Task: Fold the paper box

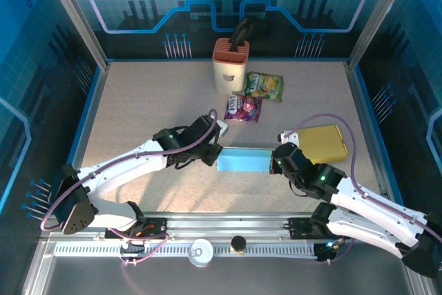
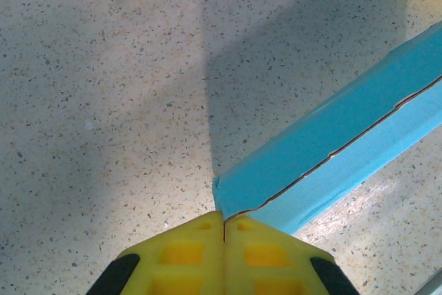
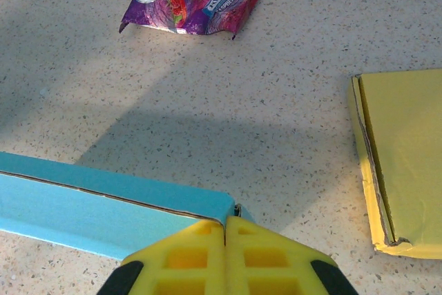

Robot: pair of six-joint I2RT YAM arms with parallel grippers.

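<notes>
Held above worktop (image 1: 138,108): blue paper box (image 1: 243,159). Left gripper (image 2: 224,222) pinched shut on its left corner, right gripper (image 3: 225,224) pinched shut on right corner. Yellow box (image 1: 323,143) near, right.

Two flat boxes were counted: one blue paper box (image 1: 243,159) and one yellow box (image 1: 324,143). There were two snack packets, one purple packet (image 1: 242,108) and one green packet (image 1: 264,86), and one cream holder (image 1: 230,65) with an orange top. There were two grippers, the left gripper (image 2: 224,229) and the right gripper (image 3: 225,224).
</notes>
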